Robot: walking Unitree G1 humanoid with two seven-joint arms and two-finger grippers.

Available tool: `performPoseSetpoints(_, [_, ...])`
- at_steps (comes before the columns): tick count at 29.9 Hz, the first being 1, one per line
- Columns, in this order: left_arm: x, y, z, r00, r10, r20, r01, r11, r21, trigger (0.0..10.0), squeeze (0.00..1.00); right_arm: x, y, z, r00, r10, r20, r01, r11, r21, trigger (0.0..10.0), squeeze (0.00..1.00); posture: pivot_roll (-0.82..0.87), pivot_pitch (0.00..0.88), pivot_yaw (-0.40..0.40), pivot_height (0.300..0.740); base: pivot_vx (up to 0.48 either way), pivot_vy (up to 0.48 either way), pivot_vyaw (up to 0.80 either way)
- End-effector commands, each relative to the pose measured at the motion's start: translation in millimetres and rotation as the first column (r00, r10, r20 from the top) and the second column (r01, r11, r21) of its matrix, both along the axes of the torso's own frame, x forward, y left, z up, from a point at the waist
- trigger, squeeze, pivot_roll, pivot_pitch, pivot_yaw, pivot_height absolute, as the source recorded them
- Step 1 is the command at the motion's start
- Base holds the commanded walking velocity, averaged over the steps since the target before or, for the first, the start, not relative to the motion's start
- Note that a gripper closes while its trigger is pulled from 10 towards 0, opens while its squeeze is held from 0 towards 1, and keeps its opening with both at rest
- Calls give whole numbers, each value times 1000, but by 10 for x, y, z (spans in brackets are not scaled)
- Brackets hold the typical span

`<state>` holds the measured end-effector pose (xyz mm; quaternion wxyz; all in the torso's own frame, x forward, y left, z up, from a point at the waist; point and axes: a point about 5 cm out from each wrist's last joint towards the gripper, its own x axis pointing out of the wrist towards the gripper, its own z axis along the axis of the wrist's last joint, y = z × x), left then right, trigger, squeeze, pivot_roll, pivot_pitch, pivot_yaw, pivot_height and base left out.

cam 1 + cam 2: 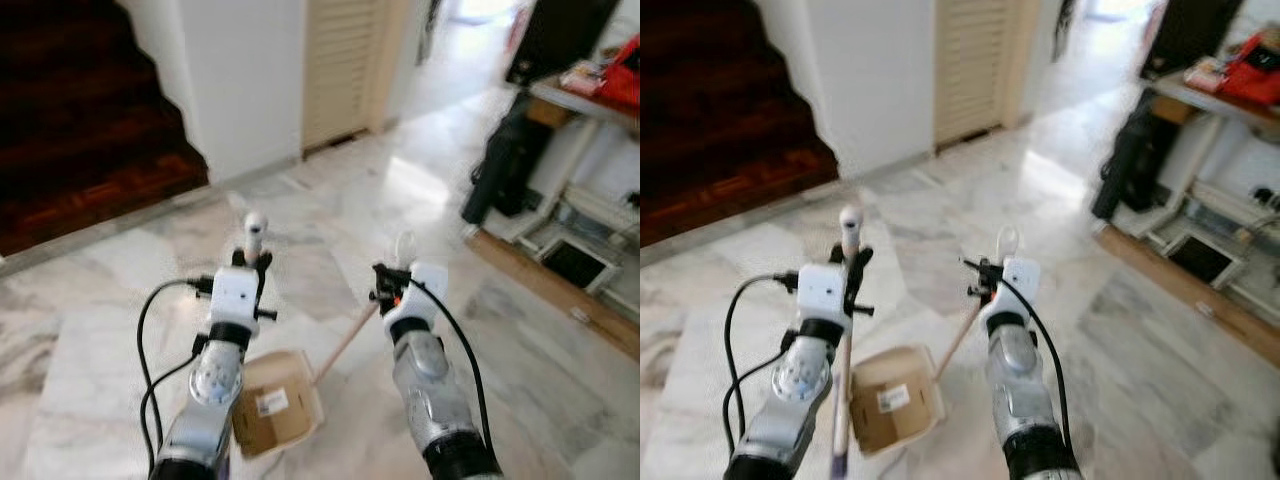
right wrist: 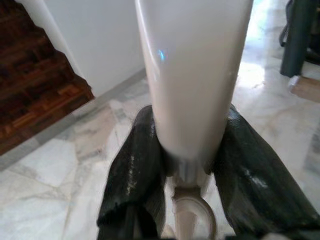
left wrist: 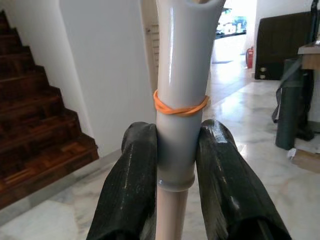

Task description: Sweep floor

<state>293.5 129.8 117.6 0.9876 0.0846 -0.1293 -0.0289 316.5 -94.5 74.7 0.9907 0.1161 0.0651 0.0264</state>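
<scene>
My left gripper [image 1: 250,262] is shut on the white grip of a broom handle [image 1: 256,226], which stands upright before me. The left wrist view shows the fingers [image 3: 131,180] clamped on that grip [image 3: 181,100] just below an orange rubber band [image 3: 180,106]. My right gripper [image 1: 390,280] is shut on a second pale handle [image 2: 192,75]. Its thin wooden stick [image 1: 345,345] slants down to a cardboard box dustpan [image 1: 278,403] on the marble floor between my arms. The broom's head is hidden below.
Dark wooden stairs [image 1: 80,130] rise at the far left beside a white wall [image 1: 240,80] and a louvred door [image 1: 340,60]. A black bag [image 1: 505,160] leans on a shelf unit [image 1: 590,200] at the right. Open marble floor [image 1: 330,210] lies ahead.
</scene>
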Motion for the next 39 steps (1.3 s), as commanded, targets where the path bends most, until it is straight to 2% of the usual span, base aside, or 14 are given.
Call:
performPoseSetpoints(1, [20, -92, 94, 999, -25, 39, 25, 1000, -13, 10000, 0, 71, -1, 149, 998, 4, 59, -5, 1000, 19, 10000, 0, 114, 0, -42, 740, 0, 319, 0])
performPoseSetpoints(39, [42, -88, 108, 999, -24, 41, 24, 1000, -13, 10000, 0, 100, 31, 164, 998, 25, 52, -26, 1000, 12, 10000, 0, 119, 0, -39, 740, 0, 326, 0])
